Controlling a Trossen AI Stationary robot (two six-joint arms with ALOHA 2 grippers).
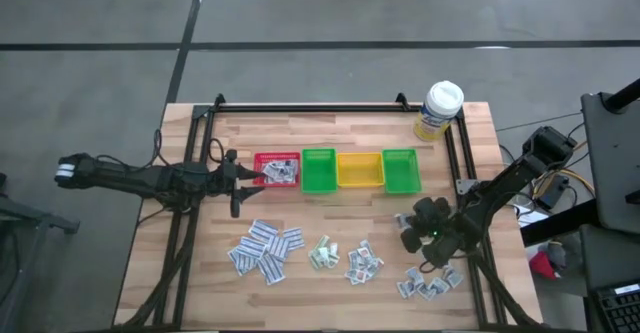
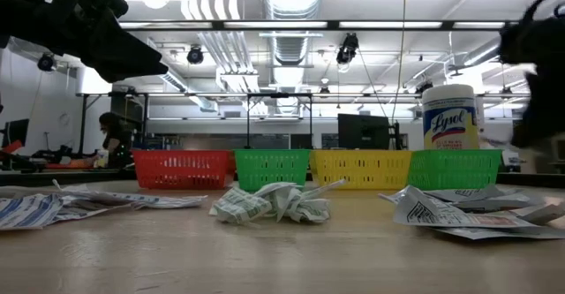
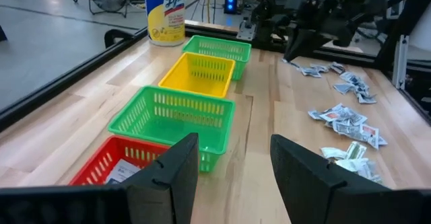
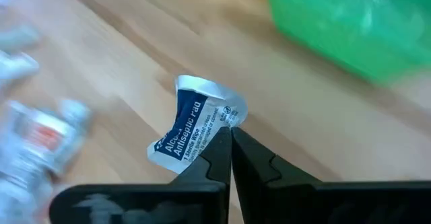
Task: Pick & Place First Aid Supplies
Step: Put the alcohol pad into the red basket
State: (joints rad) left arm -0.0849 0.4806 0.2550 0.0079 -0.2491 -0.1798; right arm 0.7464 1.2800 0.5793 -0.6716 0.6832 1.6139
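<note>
Now right gripper pinches a blue-printed packet above the table.

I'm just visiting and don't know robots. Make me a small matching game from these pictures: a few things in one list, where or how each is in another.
Things:
1. right tool
2. left tool
3. bottle
4. red bin

States:
A. stands at the table's far corner, beyond the green bin at the row's right end
B. open, just by the red bin
C. shut on a white packet
D. holds packets, at the row's left end

Pairs: 1-C, 2-B, 3-A, 4-D
</note>
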